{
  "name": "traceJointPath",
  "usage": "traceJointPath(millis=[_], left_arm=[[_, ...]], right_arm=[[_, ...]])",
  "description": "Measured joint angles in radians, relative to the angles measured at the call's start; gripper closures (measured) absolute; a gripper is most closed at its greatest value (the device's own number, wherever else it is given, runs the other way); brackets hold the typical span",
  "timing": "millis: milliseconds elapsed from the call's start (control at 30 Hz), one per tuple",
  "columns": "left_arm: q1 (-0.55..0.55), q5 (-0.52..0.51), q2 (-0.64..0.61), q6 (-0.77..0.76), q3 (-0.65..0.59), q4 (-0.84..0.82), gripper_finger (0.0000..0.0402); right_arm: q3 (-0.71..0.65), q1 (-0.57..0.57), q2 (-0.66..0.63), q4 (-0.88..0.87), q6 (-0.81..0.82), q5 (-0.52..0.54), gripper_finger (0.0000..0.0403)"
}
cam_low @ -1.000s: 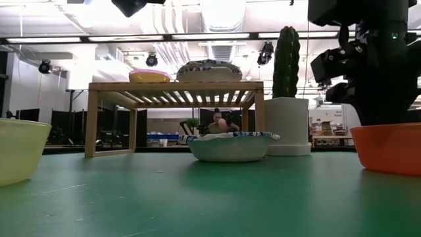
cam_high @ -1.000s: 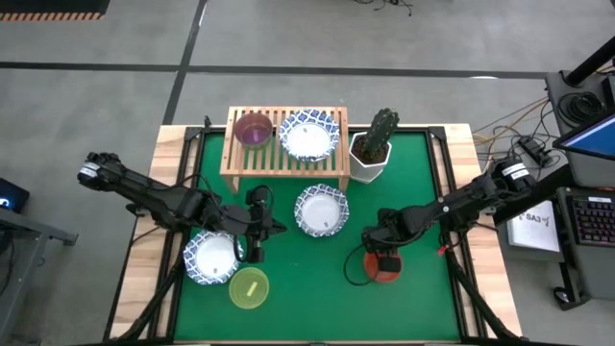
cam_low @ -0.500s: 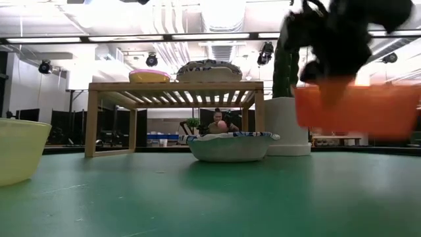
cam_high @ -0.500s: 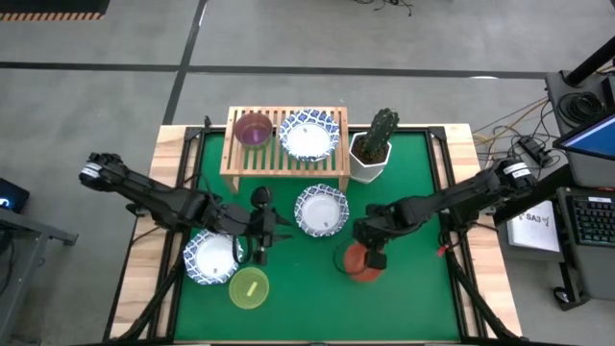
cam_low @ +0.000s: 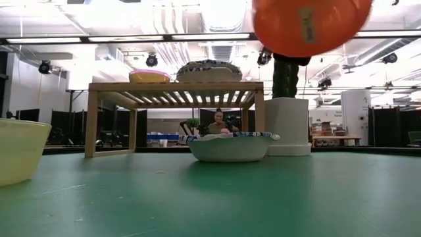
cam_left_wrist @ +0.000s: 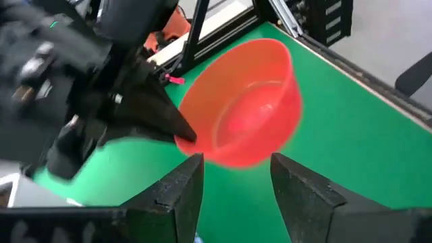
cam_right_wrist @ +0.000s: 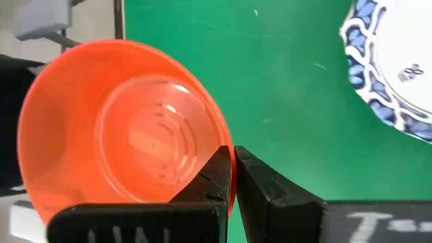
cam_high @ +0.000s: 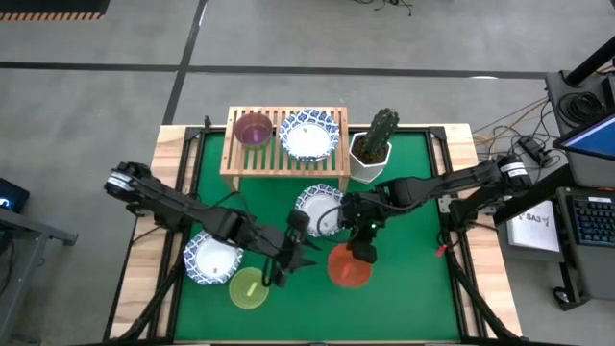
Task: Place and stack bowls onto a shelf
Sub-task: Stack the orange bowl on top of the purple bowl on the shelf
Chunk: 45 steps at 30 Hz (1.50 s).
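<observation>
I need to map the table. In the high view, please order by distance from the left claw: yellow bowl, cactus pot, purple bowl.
From the left claw, open near the table's front:
1. Yellow bowl, just to its front-left.
2. Purple bowl, on the shelf's left end.
3. Cactus pot, at the back right beside the shelf; nearly as far as the purple bowl.

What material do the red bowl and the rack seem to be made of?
The red bowl, pinched at its rim by the right gripper, looks like thin glossy plastic: light shines through its wall and moulded rings show in its base. The rack looks like light unpainted wood, with slats and pale grain-coloured legs.
</observation>
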Motion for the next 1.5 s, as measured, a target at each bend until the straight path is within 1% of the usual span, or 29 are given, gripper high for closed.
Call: traceJointPath(millis=[133, 233, 367, 433, 600, 700, 933, 1033, 1100, 1300, 1500], left_arm=[[0.0, 0.011, 0.063, 0.068, 0.073, -0.022, 0.025], [0.008, 0.098, 0.09, 0.097, 0.126, -0.069, 0.0252], [0.038, 0.26, 0.132, 0.101, 0.164, -0.134, 0.0252], [0.046, 0.298, 0.153, 0.1, 0.17, -0.152, 0.0252], [0.051, 0.37, 0.178, 0.092, 0.189, -0.158, 0.0253], [0.052, 0.372, 0.175, 0.091, 0.188, -0.171, 0.0262], [0.055, 0.364, 0.169, 0.073, 0.188, -0.18, 0.0297], [0.055, 0.365, 0.168, 0.065, 0.19, -0.172, 0.0303], [0.054, 0.371, 0.168, 0.063, 0.189, -0.166, 0.0303], [0.055, 0.371, 0.168, 0.072, 0.189, -0.187, 0.0288], [0.056, 0.362, 0.17, 0.113, 0.188, -0.205, 0.0242]], right_arm=[[0.016, 0.0, 0.037, -0.011, 0.001, -0.03, 0.0394], [0.024, 0.0, 0.072, -0.006, 0.001, -0.053, 0.0394], [0.044, -0.001, 0.115, -0.003, 0.001, -0.077, 0.0394], [0.058, -0.002, 0.137, -0.001, 0.001, -0.113, 0.0394], [0.093, -0.006, 0.175, -0.004, 0.011, -0.154, 0.0394], [0.105, -0.014, 0.186, -0.006, 0.004, -0.171, 0.0394], [0.112, -0.033, 0.182, 0.018, 0.002, -0.181, 0.0394], [0.114, -0.037, 0.182, 0.046, -0.001, -0.184, 0.0394], [0.114, -0.039, 0.186, 0.063, -0.005, -0.205, 0.0394], [0.112, -0.044, 0.186, 0.071, -0.004, -0.207, 0.0394], [0.112, -0.057, 0.186, 0.074, -0.006, -0.209, 0.0394]])
